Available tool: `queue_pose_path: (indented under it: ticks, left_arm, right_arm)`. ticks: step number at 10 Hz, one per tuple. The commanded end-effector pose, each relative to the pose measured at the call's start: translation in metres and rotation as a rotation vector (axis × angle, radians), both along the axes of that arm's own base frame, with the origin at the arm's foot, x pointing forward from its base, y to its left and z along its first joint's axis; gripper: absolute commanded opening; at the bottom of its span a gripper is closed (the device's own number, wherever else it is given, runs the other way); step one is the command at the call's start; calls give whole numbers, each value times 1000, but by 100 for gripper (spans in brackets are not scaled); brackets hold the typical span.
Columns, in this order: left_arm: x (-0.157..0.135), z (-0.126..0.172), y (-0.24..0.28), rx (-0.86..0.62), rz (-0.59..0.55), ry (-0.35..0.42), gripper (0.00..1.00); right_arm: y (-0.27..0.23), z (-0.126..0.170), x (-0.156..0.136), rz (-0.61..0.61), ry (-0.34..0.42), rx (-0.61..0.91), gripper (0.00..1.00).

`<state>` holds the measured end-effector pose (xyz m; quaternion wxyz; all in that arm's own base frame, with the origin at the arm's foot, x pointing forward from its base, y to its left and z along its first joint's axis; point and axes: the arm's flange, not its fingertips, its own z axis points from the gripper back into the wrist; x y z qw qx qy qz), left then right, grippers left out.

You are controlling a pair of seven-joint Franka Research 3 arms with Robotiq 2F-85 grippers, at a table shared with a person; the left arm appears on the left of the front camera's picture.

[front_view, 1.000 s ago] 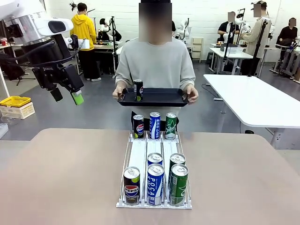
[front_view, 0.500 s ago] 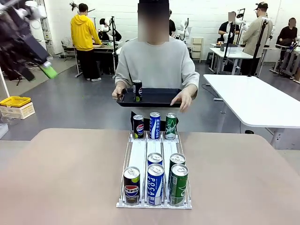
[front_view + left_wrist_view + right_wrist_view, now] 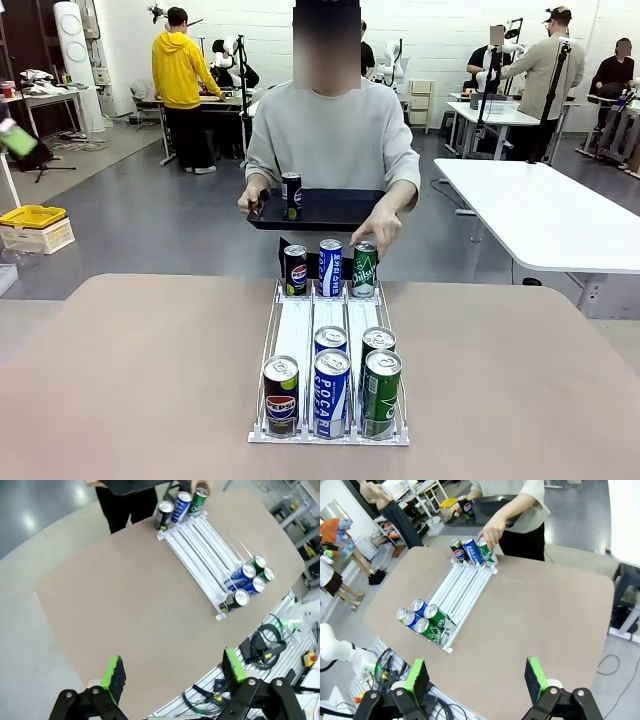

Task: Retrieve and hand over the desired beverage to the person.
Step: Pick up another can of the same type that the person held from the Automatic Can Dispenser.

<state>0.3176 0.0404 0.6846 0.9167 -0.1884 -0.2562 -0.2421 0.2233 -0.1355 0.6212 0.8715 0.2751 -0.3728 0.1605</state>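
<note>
Brown table (image 3: 150, 380) carries a white wire rack (image 3: 295, 325) with 3 lanes. At the rack's far end stand 3 cans. At its near end stand 5, including 2 green ones in the right-hand lane, with the front green can (image 3: 381, 392) closest to the robot. Beyond the rack's far end the person (image 3: 335, 140) holds a black tray (image 3: 335, 210) bearing 1 dark can (image 3: 292, 194). The person's free hand (image 3: 377, 230) reaches down to the far green can (image 3: 365, 268); contact cannot be confirmed. Judged step: the person is indicating the wanted drink, the green one. The left gripper (image 3: 172, 669) and right gripper (image 3: 476, 677) hang high, off to the sides of the rack, jaws apart, holding nothing. The next move calls for 1 arm to descend to the rack's near end and straddle the front green can without knocking the blue can (image 3: 331, 392) beside it. It must then close, lift, and carry the can past the rack's far end to the tray.
</note>
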Motion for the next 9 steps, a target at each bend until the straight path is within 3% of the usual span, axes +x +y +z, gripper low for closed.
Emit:
queue_pose_path:
  ticks: [1,3,5,9]
  left_arm:
    - [-21,-20,31,-75,-50,-24,100]
    - [-33,-51,31,-139,-69,13,100]
    - [-26,-67,30,-161,-100,79,100]
    - [-27,-71,30,-154,-75,87,100]
  right_arm:
    - [1,0,2,20,-16,16,100]
    - [1,0,2,20,-16,16,100]
    - [1,0,2,20,-16,16,100]
    - [1,0,2,20,-16,16,100]
